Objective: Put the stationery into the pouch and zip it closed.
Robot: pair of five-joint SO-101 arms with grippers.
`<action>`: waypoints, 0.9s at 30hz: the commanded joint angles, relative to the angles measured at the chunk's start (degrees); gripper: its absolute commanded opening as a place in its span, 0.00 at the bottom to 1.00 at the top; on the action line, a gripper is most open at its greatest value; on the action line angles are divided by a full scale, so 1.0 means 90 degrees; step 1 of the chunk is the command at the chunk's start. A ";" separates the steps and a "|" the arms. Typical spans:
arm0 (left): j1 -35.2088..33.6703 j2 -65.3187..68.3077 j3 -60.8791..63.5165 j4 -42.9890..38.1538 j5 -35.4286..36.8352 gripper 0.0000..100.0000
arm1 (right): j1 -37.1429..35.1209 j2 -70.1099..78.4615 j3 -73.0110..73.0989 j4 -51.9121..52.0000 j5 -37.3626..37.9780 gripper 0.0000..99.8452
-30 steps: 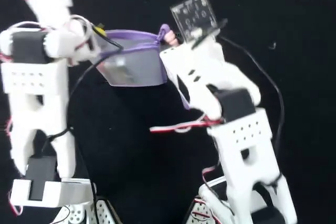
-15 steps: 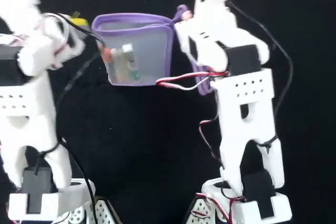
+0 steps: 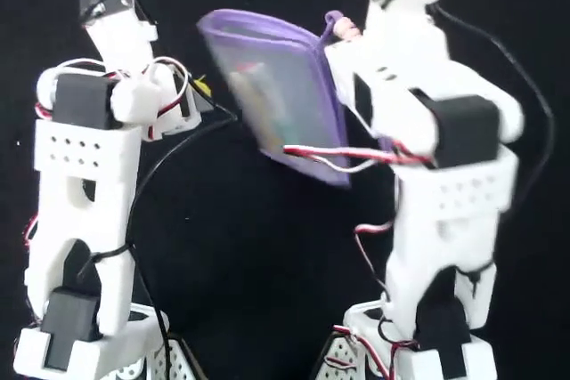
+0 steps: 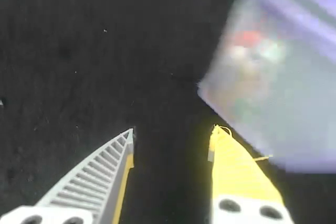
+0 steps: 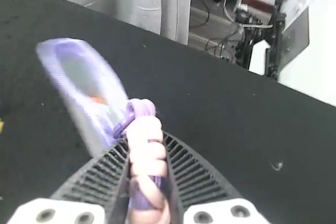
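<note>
Our right tool (image 5: 146, 141) is clamped shut on a pink pull tab (image 5: 143, 182). The tab is tied by a purple loop (image 5: 139, 109) to the pouch (image 3: 276, 100). The pouch hangs just beyond the tool's tips, lifted clear of the black tabletop (image 3: 232, 264). It is tilted, with its purple rim leaning away from the tool. Through its clear side we see the stationery (image 3: 258, 91) only as blurred red, white and green shapes, too smeared to tell apart.

Our left tool (image 4: 173, 129) stands with its jaws spread wide and holds nothing, with bare tabletop between them. The pouch's lower corner floats just past its yellow finger (image 4: 236, 171), close but apart from it. In the high view the two arms stand side by side, with the pouch between their tools.
</note>
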 commanded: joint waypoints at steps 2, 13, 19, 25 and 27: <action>0.0063 -0.0215 0.0737 -0.0625 0.0029 0.23 | -0.0567 -0.0366 -0.0904 0.0625 0.0264 0.01; 0.0063 -0.0557 0.1079 -0.0713 -0.0244 0.23 | -0.1612 0.0474 -0.0024 0.0117 0.0264 0.01; 0.0063 -0.1641 0.1705 -0.0928 -0.0274 0.24 | -0.1612 0.0552 -0.0034 0.0137 0.0264 0.01; 0.0190 -0.2940 0.3287 -0.2090 -0.0254 0.24 | -0.1612 0.0552 -0.0015 0.0127 0.0264 0.01; 0.0474 -0.3370 0.3961 -0.2608 -0.0234 0.24 | -0.1612 0.0552 -0.0024 0.0127 0.0264 0.01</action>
